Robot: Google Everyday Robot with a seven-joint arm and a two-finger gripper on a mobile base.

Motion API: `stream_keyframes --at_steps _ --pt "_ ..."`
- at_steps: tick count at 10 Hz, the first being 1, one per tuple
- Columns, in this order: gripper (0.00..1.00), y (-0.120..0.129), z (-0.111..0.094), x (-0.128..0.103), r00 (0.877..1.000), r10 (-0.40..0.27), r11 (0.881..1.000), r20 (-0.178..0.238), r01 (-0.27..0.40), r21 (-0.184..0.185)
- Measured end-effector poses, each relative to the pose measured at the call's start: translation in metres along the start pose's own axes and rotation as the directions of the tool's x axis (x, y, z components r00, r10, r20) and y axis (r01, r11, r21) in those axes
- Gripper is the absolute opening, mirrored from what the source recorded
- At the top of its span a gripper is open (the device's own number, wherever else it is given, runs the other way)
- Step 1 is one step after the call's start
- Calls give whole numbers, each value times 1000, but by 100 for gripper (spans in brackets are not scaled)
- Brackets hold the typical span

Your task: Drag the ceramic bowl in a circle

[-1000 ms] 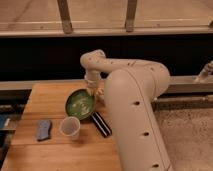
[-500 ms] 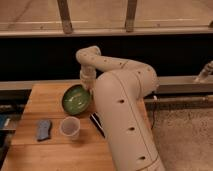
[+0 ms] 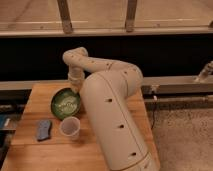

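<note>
The ceramic bowl (image 3: 65,104) is a round, glossy green bowl with a darker rim, sitting on the left part of the wooden table (image 3: 40,155). My white arm bends down from the upper left, and the gripper (image 3: 77,90) rests at the bowl's upper right rim, inside or against it. Its fingers are hidden by the wrist and the arm. A translucent white plastic cup (image 3: 69,127) stands just in front of the bowl.
A blue-grey sponge (image 3: 44,129) lies left of the cup. My bulky arm covers the right half of the table. A dark wall and a metal rail (image 3: 175,82) run behind the table, with speckled floor to the right.
The bowl has slid left across the table with the gripper at its rim. The arm's elbow has swung left, hiding the dark object that lay right of the cup.
</note>
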Motion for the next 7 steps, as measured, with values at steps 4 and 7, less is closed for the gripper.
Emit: stream_keyframes --at_steps 4,7 --pt "64 -1 -5 22 998 16 999 54 -14 -29" --pt "64 -11 -11 28 991 60 997 121 -54 -51"
